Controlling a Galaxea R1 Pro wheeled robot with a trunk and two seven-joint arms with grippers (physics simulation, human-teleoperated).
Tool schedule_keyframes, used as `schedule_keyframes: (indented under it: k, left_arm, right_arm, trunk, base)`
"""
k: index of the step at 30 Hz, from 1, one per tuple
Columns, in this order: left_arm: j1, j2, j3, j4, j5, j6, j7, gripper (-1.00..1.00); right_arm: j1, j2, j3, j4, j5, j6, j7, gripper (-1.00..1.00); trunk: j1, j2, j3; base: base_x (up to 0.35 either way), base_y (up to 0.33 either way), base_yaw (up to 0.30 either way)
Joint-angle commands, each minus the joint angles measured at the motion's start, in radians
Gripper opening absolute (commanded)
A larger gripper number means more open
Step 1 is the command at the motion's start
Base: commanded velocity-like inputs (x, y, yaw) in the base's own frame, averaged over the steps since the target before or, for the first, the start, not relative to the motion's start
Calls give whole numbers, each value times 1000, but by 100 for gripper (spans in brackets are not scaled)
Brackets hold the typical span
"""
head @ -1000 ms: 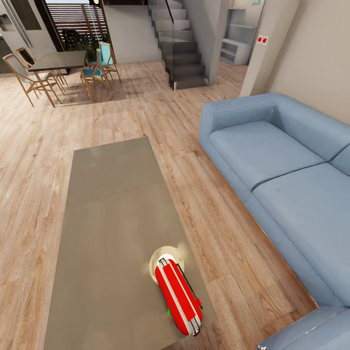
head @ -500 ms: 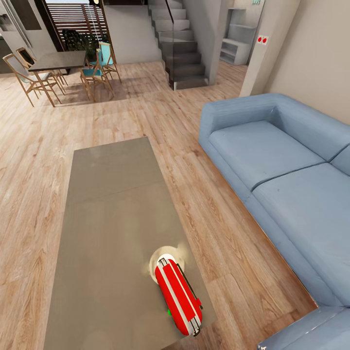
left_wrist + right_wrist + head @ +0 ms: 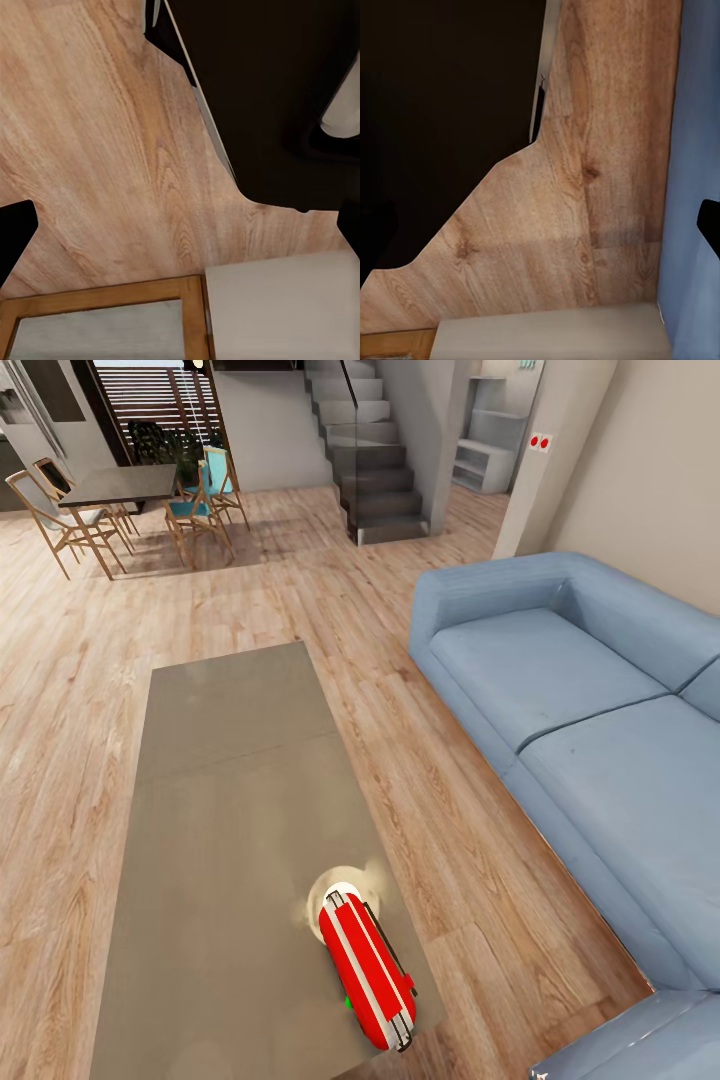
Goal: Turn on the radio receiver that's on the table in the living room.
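Seeing the red radio receiver (image 3: 368, 972) at 5 o'clock on the coffee table (image 3: 215, 800), green light showing beside it. We can't tell whether it's on. Left gripper (image 3: 180, 225) and right gripper (image 3: 540, 225) fingertips sit at the frame edges, spread apart, holding nothing.

Both grippers' jaws apart, over floor.

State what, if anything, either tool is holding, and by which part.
Nothing is held. The red radio lies untouched on the grey table; both wrist views look down at bare floor between open fingers.
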Motion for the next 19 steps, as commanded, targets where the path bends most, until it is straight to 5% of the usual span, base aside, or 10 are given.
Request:
schedule_keyframes:
  k: [1, 19]
  left_arm:
    - [0, 0, 0, 0, 0, 0, 0, 100]
    - [0, 0, 0, 1, 0, 0, 0, 100]
  right_arm:
    - [0, 0, 0, 0, 0, 0, 0, 100]
    - [0, 0, 0, 0, 0, 0, 0, 100]
  trunk:
    - [0, 0, 0]
    - [0, 0, 0]
  base:
    - [0, 0, 0]
    - [0, 0, 0]
